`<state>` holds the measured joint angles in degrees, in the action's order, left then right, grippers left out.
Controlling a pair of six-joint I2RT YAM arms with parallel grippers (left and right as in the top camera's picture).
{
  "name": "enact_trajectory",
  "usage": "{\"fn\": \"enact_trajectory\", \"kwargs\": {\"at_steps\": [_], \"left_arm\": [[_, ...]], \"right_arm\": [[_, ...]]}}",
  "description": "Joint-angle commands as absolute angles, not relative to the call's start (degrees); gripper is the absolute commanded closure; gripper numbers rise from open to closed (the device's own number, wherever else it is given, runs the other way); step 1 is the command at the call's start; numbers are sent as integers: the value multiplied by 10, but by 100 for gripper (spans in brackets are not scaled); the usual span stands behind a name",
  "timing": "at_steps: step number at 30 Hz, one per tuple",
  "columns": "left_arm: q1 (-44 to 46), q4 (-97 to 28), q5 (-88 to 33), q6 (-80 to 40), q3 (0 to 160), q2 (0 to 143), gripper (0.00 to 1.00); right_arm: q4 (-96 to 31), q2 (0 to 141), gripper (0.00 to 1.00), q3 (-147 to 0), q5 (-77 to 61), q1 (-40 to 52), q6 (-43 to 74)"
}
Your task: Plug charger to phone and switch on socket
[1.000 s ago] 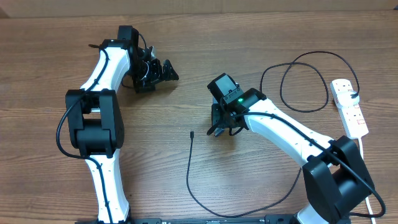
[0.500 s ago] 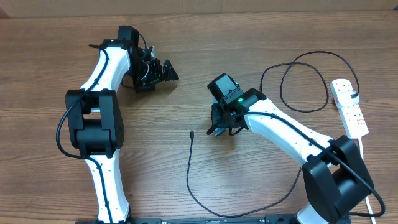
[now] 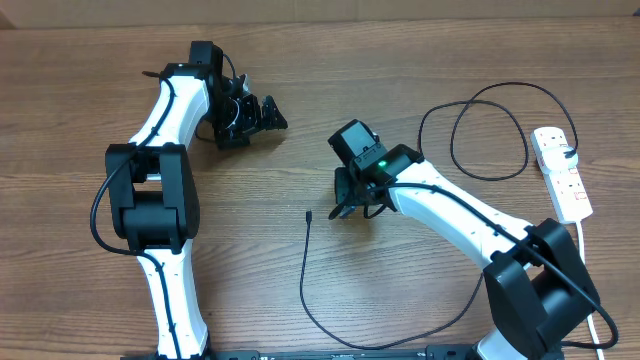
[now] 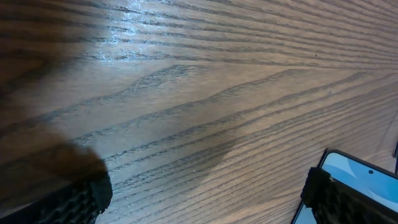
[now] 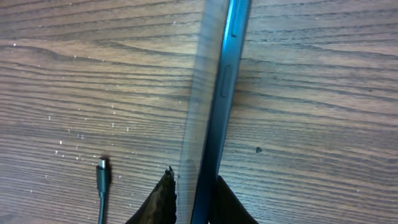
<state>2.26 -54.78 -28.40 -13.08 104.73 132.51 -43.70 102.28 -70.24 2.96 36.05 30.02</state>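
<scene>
The right gripper (image 3: 349, 207), just right of centre on the table (image 3: 420, 60), clamps the phone (image 5: 219, 81) upright on its long edge, with fingers (image 5: 163, 199) on both sides. The charger (image 3: 307, 230) lies loose with its plug tip near the gripper's 8 o'clock, not touching. The left gripper (image 3: 262, 113), at the table's 11 o'clock, gapes wide and holds nothing. The socket (image 3: 562, 175) lies at 3 o'clock.

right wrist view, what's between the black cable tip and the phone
Nothing but bare wooden table lies between the thin black cable's plug tip and the slim blue-edged smartphone, as the right wrist view shows.
</scene>
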Motion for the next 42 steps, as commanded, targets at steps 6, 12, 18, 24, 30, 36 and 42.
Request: {"fn": "enact_trajectory", "kwargs": {"at_steps": [6,12,18,24,30,36,42], "left_arm": [[26,-545,-264,-116,1045,1337,0],[26,-545,-264,-116,1045,1337,0],[26,-545,-264,-116,1045,1337,0],[26,-545,-264,-116,1045,1337,0],[26,-545,-264,-116,1045,1337,0],[26,-545,-264,-116,1045,1337,0],[26,-545,-264,-116,1045,1337,0]], "right_arm": [[-422,1027,88,-705,29,364,303],[-414,1032,87,-703,29,364,303],[-377,1032,86,-688,30,364,302],[-362,1037,79,-685,49,364,302],[-348,1037,78,-685,51,364,302],[-339,1037,96,-685,51,364,303],[-339,1037,96,-685,51,364,303]]}}
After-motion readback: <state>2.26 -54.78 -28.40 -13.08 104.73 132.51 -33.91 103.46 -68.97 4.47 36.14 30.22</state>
